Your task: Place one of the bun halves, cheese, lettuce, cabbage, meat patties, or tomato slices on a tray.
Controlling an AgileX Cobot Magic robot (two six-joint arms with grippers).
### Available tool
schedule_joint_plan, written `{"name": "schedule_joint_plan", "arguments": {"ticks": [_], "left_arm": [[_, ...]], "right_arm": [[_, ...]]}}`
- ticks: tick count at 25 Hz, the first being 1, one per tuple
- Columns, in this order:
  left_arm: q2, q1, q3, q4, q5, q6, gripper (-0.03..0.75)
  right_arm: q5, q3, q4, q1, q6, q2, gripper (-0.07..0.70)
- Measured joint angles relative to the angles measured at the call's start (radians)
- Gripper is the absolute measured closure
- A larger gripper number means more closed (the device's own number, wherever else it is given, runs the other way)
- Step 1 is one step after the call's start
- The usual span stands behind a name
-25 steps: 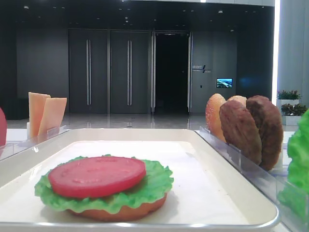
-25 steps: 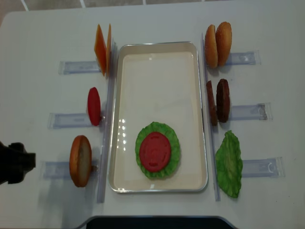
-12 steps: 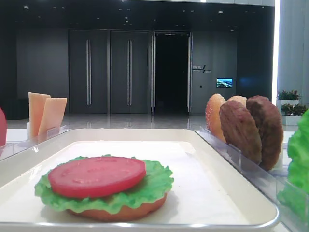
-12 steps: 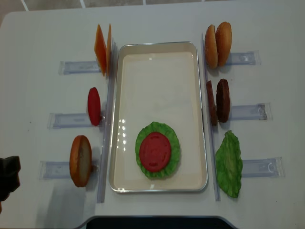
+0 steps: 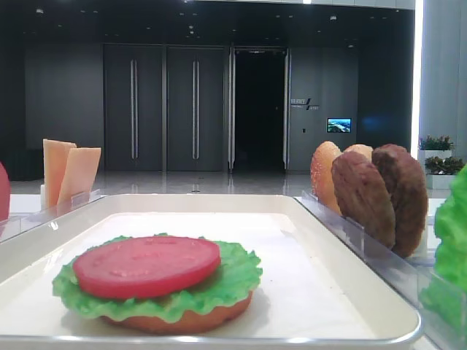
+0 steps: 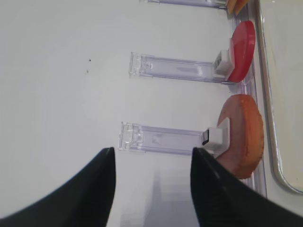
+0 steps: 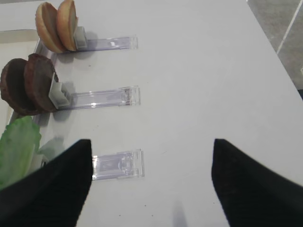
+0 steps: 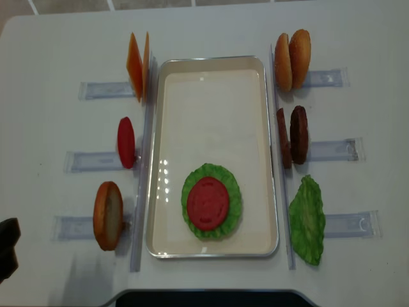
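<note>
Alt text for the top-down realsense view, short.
A tomato slice on lettuce lies near the front of an off-white tray. Cheese, tomato and a bun stand in racks to its left; buns, patties and lettuce to its right.

We see a white table point(image 8: 211, 25) with rounded far corners. Behind its far edge there is a dark hall: a dark grey wall with tall double doors point(image 5: 164, 109), and one doorway point(image 5: 259, 109) that stands open and black. A small lit screen point(image 5: 338, 125) hangs on the right. Potted plants point(image 5: 436, 143) stand at the bright right side. The floor point(image 5: 197, 181) is glossy.
</note>
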Motion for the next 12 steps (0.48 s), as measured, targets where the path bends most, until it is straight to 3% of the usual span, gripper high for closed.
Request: {"name": "schedule_joint_plan", "arguments": {"ticks": [12], "left_arm": [[-0.146,0.0,0.001,-0.019,0.025,0.028,0.325]], "right_arm": [[0.0,0.0,0.0,0.0,0.0,0.0,0.104]]}}
